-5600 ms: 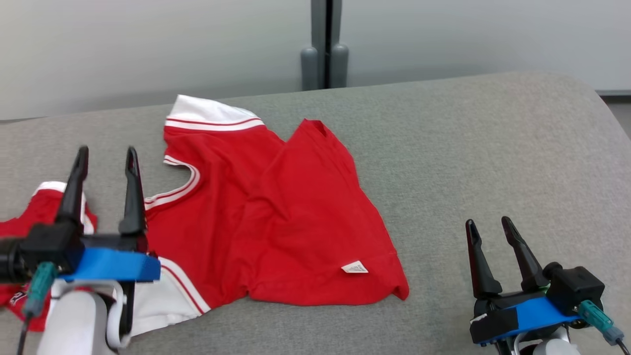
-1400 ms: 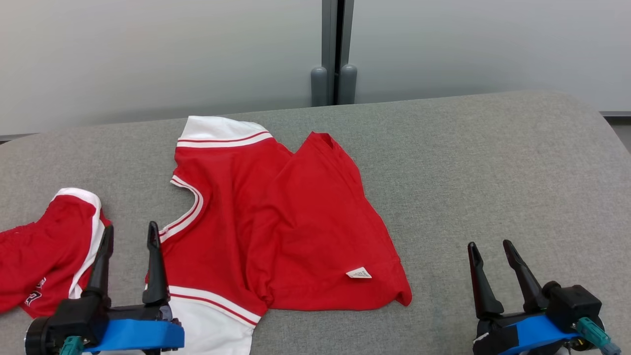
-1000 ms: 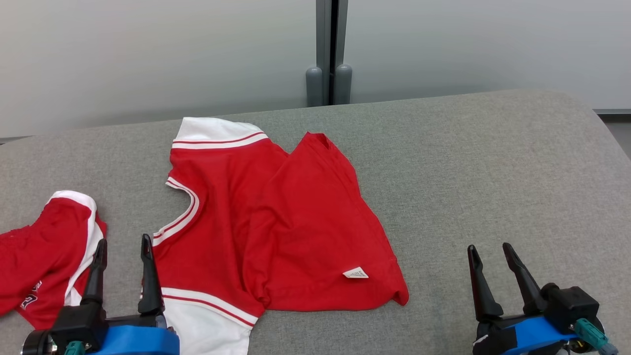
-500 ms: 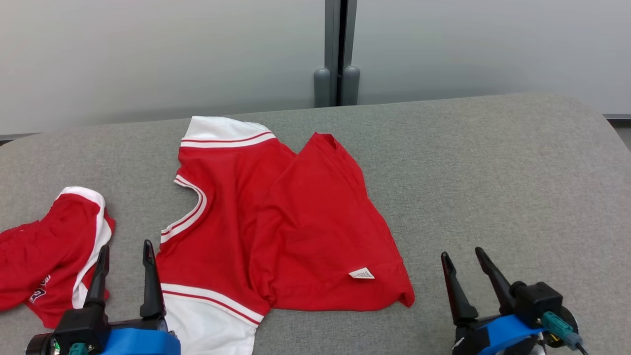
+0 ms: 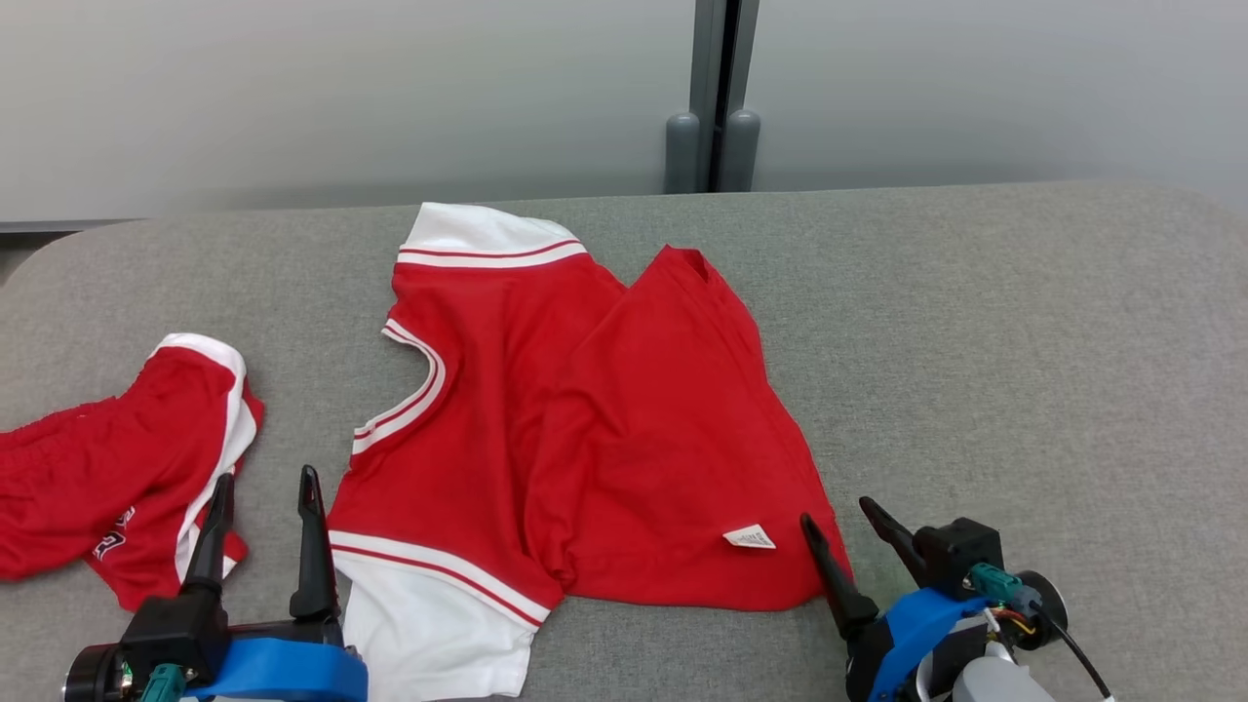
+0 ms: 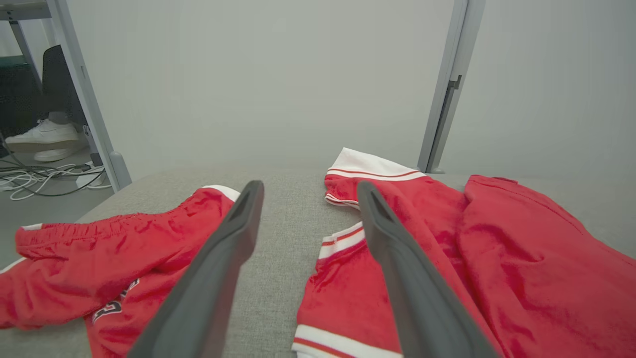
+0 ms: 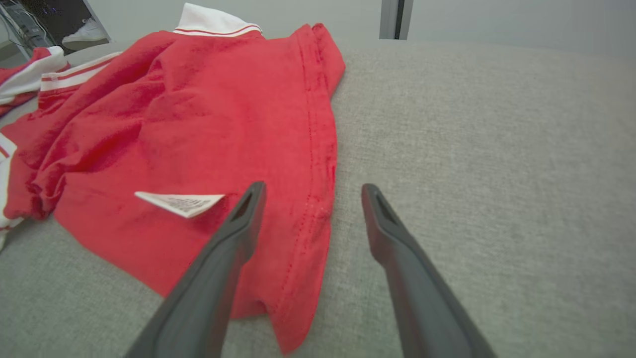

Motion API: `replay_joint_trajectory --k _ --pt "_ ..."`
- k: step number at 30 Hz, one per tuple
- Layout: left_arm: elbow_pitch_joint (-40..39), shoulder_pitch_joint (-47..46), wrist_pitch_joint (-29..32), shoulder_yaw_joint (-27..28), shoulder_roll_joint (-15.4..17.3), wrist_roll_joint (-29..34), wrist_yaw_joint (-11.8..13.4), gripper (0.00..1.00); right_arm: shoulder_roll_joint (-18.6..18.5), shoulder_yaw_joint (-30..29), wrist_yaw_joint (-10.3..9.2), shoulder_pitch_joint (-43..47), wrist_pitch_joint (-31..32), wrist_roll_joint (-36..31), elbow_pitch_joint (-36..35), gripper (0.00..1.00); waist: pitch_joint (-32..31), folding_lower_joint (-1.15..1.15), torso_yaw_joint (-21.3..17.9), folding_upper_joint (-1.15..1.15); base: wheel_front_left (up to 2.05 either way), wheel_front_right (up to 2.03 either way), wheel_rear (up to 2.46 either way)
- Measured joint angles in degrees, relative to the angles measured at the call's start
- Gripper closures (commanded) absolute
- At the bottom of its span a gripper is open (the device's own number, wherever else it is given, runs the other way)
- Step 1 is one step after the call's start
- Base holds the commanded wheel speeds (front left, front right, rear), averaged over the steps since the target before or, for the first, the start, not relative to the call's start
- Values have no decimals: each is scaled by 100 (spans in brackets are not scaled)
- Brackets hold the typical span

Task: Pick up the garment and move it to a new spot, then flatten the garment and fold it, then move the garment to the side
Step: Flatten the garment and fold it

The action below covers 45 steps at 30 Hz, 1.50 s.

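The garment is a red shirt with white, red-striped trim, lying crumpled on the grey padded surface, part of it folded over itself. A white label shows near its lower right corner. My right gripper is open at that corner. In the right wrist view the garment has its hem under the gap between the right gripper fingers, with the label just left of them. My left gripper is open beside the garment's white-trimmed left sleeve. In the left wrist view the left gripper hovers over bare surface beside the garment.
Red shorts with white trim lie at the left, close to my left gripper, and appear in the left wrist view as red shorts. Grey wall panels and a post stand behind. Past the left edge are a person's white shoe and floor cables.
My right gripper has moved left to the garment's lower right corner. The head camera has shifted, so the whole scene sits further right. The left gripper has moved down and sideways.
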Motion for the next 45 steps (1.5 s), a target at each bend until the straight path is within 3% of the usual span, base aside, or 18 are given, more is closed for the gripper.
replay_joint_trajectory --k 11,29,30,31,32,33,45 --pt "99 -76 0 -4 -3 0 -58 0 18 346 -1 -366 -3 621 957 0 112 0 138 0 0 0 0" --pt "194 -225 0 -220 -8 -64 -65 0 -60 921 -1 -698 -1 1198 721 0 268 0 227 0 0 0 0" --pt "194 -225 0 -220 -8 -64 -65 0 -60 921 -1 -698 -1 1198 721 7 268 0 227 0 0 0 0" --pt "209 -236 -1 -233 -7 -71 -65 0 -55 961 -1 -724 -1 1205 730 53 291 0 245 0 0 0 0" --pt "213 -240 -1 -241 -7 -74 -65 0 -48 988 -1 -736 -1 1209 734 85 303 0 252 0 0 0 0" --pt "218 -243 0 -248 -8 -82 -64 0 -42 1018 -1 -759 -1 1213 736 100 314 0 258 0 0 0 0" --pt "265 -224 -1 -245 -8 -157 -48 0 -243 844 0 -620 0 791 -256 100 259 0 104 0 0 0 0"
